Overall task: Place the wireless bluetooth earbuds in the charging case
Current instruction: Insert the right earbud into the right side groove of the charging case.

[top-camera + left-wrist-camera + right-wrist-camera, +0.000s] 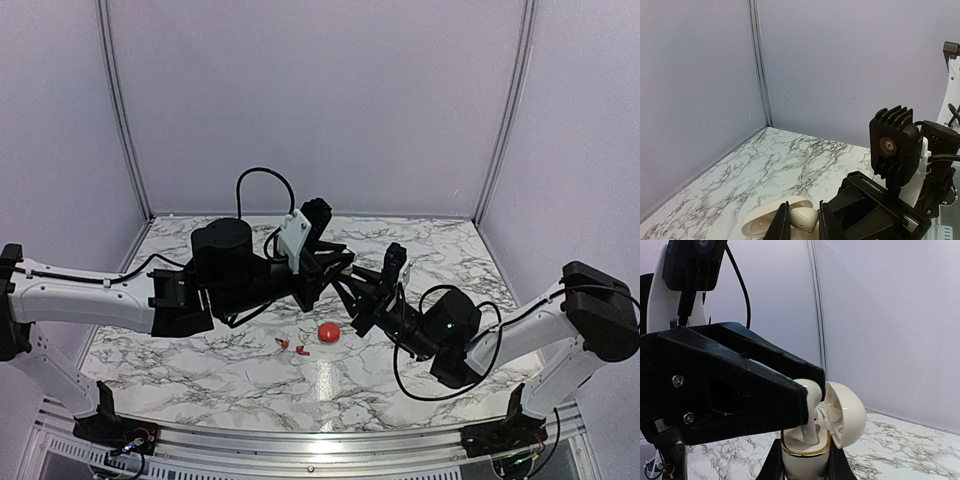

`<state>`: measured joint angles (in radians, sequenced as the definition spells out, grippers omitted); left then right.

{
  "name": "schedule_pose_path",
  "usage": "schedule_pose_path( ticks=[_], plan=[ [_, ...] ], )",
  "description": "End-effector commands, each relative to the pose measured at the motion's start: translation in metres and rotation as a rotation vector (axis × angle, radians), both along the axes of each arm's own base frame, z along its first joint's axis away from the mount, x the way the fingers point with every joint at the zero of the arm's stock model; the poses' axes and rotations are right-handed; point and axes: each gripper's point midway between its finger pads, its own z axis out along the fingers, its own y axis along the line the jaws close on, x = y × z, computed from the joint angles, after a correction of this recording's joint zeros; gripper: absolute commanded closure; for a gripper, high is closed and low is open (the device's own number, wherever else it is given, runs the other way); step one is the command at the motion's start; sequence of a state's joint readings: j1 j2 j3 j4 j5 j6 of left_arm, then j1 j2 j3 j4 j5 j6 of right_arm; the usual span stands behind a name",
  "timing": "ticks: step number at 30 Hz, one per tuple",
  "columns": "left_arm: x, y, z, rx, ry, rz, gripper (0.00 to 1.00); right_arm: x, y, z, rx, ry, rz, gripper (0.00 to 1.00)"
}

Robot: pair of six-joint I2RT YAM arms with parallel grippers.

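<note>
Right gripper (804, 450): I am clamping it narrowly on the lower body of the charging case (805, 462), one finger on each side, with the gold-rimmed mouth facing up.
Left gripper (802, 220): I am pinching it nearly closed on a rounded white part at the case's open mouth. I cannot tell exactly which part of the case that is.
Left finger (740, 390): it is reaching across the right wrist view from the left, its tip sitting right at the case's opening.
Lid (846, 412): it is standing open, hinged back to the side away from my left gripper.
Case position: I am holding it between both grippers where my two arms are meeting over the middle of the marble table (200, 370). Its underside is not touching the table.
Red pieces: the two tiny red pieces (282, 343) (301, 350) are lying loose on the table, close together, nearer my bases than the grippers, and neither gripper is touching them.
Red ball (328, 332): it is sitting on the table just beside the red pieces, on their right, below my right gripper in the top view.
</note>
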<state>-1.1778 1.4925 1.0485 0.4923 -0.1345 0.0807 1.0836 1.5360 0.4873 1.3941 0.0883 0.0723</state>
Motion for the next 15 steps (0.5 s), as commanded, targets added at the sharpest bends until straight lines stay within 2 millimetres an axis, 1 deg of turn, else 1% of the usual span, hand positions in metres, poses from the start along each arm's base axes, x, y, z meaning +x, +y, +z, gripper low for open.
schedule_pose_path(
  ticks=[1, 5, 11, 15],
  plan=[
    [0.001, 0.01, -0.033, 0.126, -0.017, 0.028, 0.9, -0.009, -0.015, 0.068, 0.204, -0.074, 0.013, 1.0],
    [0.005, 0.012, -0.034, 0.129, -0.014, 0.052, 0.9, -0.012, -0.012, 0.069, 0.196, -0.087, 0.029, 1.0],
    [0.009, 0.012, -0.035, 0.126, 0.005, 0.077, 0.9, -0.012, -0.001, 0.065, 0.129, -0.121, 0.016, 1.0],
    [0.011, 0.013, -0.037, 0.127, 0.02, 0.091, 0.9, -0.011, -0.004, 0.065, 0.119, -0.132, -0.01, 1.0]
  ],
)
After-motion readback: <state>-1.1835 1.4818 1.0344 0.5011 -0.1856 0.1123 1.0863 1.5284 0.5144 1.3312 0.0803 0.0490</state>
